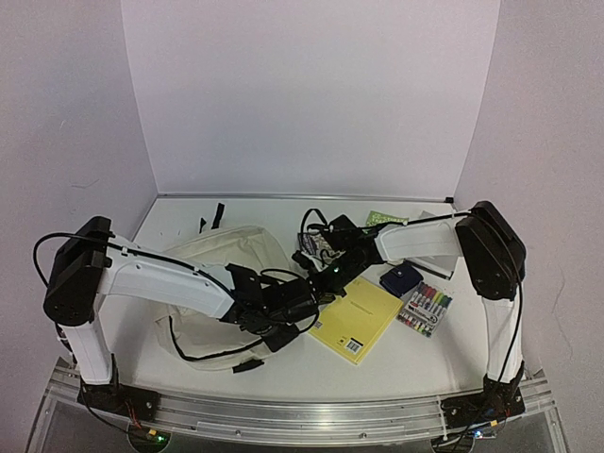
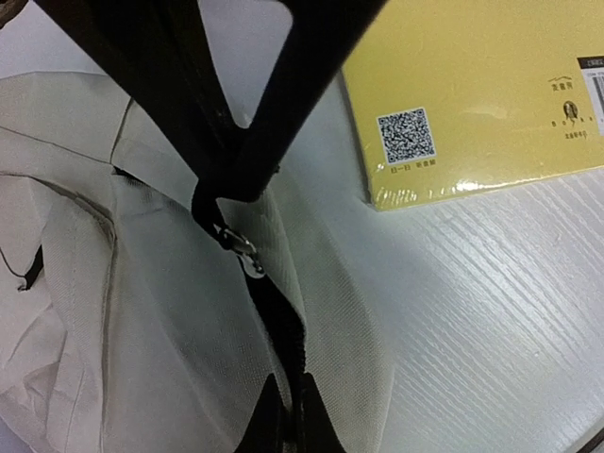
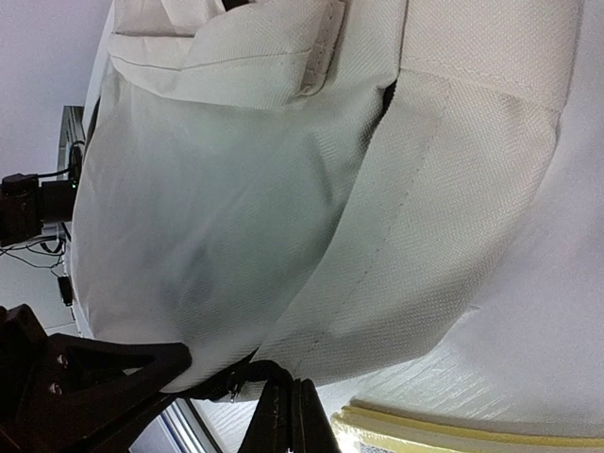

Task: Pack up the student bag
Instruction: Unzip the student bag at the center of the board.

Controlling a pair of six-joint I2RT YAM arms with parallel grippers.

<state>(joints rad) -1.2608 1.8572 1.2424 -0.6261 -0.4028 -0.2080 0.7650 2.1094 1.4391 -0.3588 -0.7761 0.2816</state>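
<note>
Left of centre on the table (image 1: 283,373), the student bag (image 1: 212,274) is lying slumped, my left pincer (image 2: 226,184) clamping on its black zipper trim (image 2: 283,330) beside the yellow notebook (image 1: 363,321). My right pincer (image 3: 236,377) is pressing against the cream fabric; I cannot tell whether it is gripping. A navy pouch (image 1: 401,279) and marker pack (image 1: 425,310) are lying right of the notebook.

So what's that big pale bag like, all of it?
The student bag is soft cream woven fabric. It lies slumped on the white table and has a black zipper with a metal pull. The left tool pinches its zipper trim, and the right tool appears to grip its edge.
</note>
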